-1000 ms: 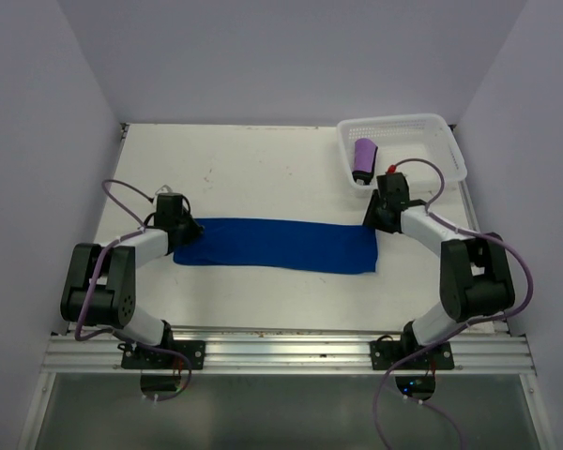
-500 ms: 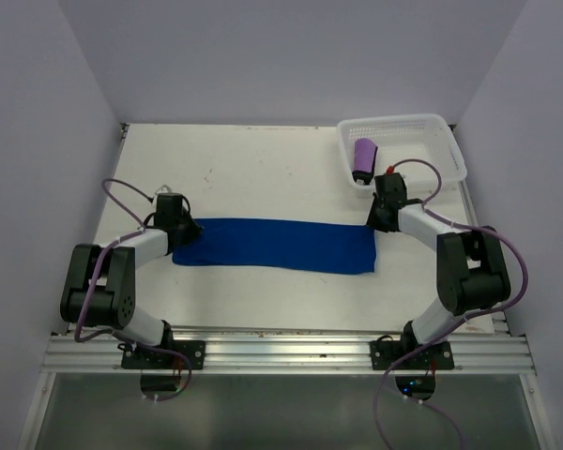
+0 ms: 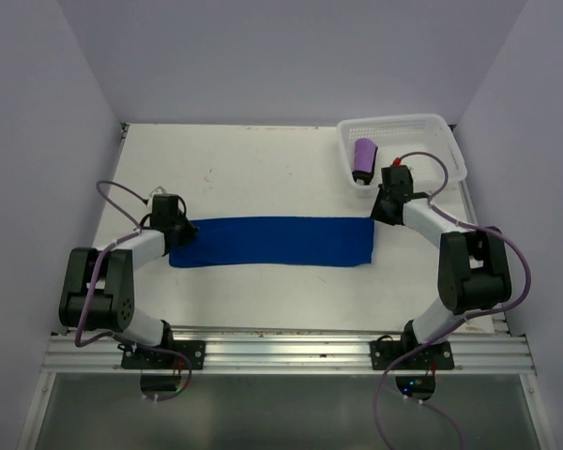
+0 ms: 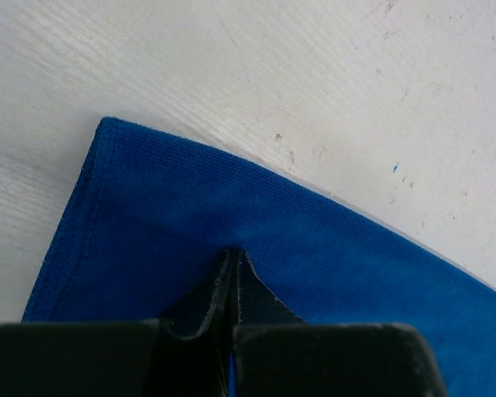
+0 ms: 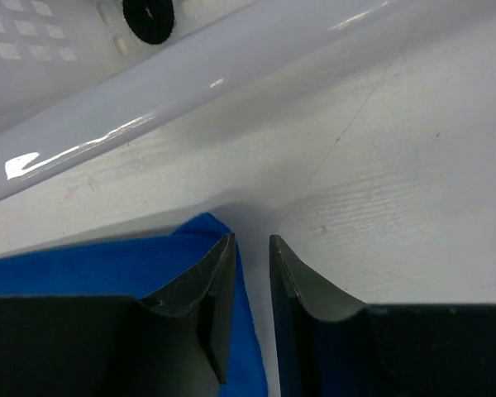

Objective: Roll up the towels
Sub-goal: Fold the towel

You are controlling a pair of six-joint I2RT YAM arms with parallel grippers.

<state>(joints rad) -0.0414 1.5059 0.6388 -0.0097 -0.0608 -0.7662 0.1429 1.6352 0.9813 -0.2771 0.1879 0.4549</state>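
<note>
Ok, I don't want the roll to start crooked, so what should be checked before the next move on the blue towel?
1. Left gripper shut on the blue towel at its left end: ok.
2. Right gripper holding the towel's right corner: jaws slightly apart, blue cloth between them: cannot tell.
3. Blue towel lying flat and straight on the table: ok.
4. Purple towel rolled and inside the basket, away from the blue one: ok.
</note>
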